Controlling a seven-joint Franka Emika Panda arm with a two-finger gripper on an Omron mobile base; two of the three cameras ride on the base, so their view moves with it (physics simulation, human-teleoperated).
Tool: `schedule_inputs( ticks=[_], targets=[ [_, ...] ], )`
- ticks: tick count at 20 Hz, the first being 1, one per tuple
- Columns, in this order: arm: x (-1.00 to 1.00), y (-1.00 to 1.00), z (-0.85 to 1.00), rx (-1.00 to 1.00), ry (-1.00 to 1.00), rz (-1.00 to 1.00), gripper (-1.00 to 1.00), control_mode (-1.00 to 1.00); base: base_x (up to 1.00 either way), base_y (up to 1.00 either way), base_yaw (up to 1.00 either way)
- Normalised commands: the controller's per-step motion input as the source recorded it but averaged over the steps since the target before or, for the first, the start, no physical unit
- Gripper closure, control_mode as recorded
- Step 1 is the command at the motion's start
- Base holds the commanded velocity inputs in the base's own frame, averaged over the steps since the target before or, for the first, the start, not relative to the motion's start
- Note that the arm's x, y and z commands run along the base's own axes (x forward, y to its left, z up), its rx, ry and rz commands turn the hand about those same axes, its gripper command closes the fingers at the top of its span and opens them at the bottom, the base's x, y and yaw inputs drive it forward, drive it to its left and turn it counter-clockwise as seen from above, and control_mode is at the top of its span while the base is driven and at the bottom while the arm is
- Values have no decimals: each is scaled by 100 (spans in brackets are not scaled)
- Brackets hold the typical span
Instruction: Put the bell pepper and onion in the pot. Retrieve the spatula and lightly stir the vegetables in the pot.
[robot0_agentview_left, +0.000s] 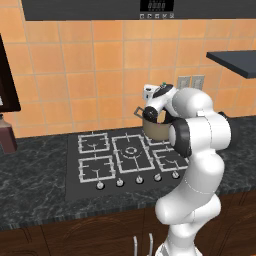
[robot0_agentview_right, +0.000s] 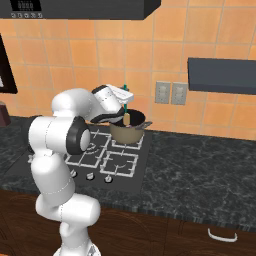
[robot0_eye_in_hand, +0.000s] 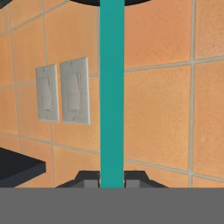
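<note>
The gripper (robot0_eye_in_hand: 112, 180) is clamped on the teal handle of the spatula (robot0_eye_in_hand: 112, 87), with one finger tip on each side of the handle. In the right base view the spatula (robot0_agentview_right: 126, 118) stands upright over the pot (robot0_agentview_right: 127, 132), its cream blade reaching down into the pot's opening. The pot (robot0_agentview_left: 156, 129) sits on the rear right burner of the stove (robot0_agentview_left: 125, 152), near the tiled wall and its two light switches (robot0_eye_in_hand: 63, 91).

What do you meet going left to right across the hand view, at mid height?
Left wall switch plate → right wall switch plate → teal-green spatula handle, upright and clamped at its base by the gripper → bare orange wall tiles.
</note>
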Motion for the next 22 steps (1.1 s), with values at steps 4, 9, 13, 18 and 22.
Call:
schedule_inputs(
  ticks=[4, 9, 13, 18, 22],
  targets=[
    [0, 0, -17, 0, 0, 0, 100, -100, 0, 0, 0],
    [-15, 0, -22, 0, 0, 0, 100, -100, 0, 0, 0],
    [-10, 0, -32, 0, 0, 0, 100, -100, 0, 0, 0],
    [2, 0, -34, 0, -7, 0, 100, -100, 0, 0, 0],
    [18, 0, -35, -8, -13, 0, 100, -100, 0, 0, 0]
  ],
)
